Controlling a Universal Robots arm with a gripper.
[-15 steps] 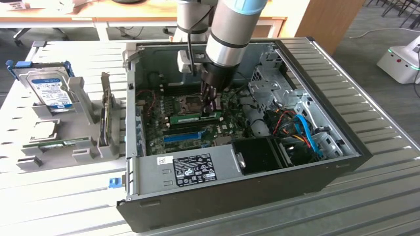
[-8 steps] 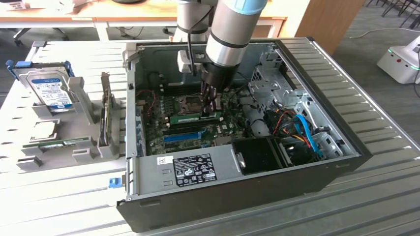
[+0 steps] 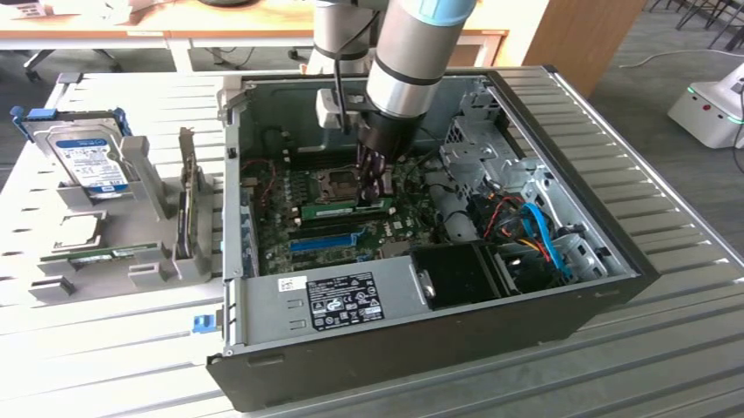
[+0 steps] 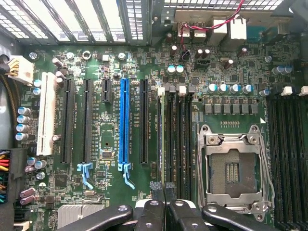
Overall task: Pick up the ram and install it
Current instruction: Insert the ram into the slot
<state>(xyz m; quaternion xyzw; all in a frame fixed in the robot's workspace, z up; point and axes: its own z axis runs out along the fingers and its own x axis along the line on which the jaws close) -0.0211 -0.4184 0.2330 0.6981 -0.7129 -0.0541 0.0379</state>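
Inside, gripper (image 3: 375,201) tight on ram (image 3: 333,210); case label (image 3: 355,300) illegible

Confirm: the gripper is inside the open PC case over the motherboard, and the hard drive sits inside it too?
No: the exterior view shows the hard drive outside the PC case, on the grey rack at that view's left. The gripper is inside, over the motherboard.

Office-like lab: wooden desks (image 3: 104,37) behind an opened computer case (image 3: 395,344).

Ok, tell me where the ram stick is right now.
The ram stick stands in a slot inside the computer case, beside the processor socket, with the gripper at its end on the exterior view's right.
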